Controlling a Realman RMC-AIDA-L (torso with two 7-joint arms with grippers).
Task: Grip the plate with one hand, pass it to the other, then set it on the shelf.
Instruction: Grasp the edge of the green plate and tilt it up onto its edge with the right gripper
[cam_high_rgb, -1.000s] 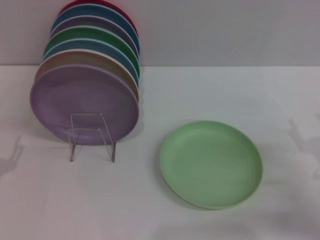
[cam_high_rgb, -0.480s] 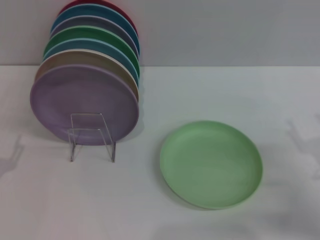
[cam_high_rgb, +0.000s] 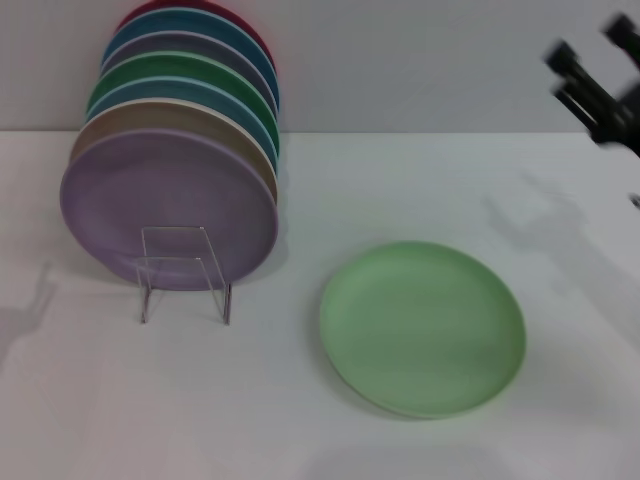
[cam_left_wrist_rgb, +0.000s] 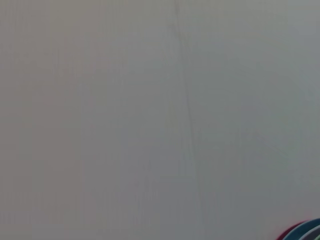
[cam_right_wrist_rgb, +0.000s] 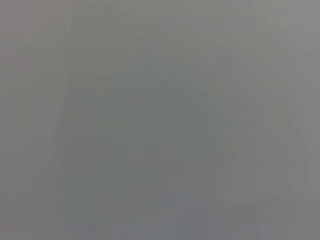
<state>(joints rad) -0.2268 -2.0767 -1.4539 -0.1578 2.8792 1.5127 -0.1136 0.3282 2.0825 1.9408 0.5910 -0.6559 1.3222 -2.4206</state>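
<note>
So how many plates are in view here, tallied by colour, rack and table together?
Red: 1, at the back of the rack
Blue or teal: 2
Grey-purple: 1
Dark green: 1
Tan: 1
Lavender: 1, at the front
Mint-green plate: 1, flat on the table
Total: 8

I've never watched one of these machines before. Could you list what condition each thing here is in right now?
Round light mint-green plastic plate: lying flat on the white table, untouched.
Small clear acrylic and wire rack: holds a row of coloured plates on edge, lavender-purple plate in front.
Black two-finger right gripper: open, in the air, holding nothing.
Left gripper: not in view.
</note>
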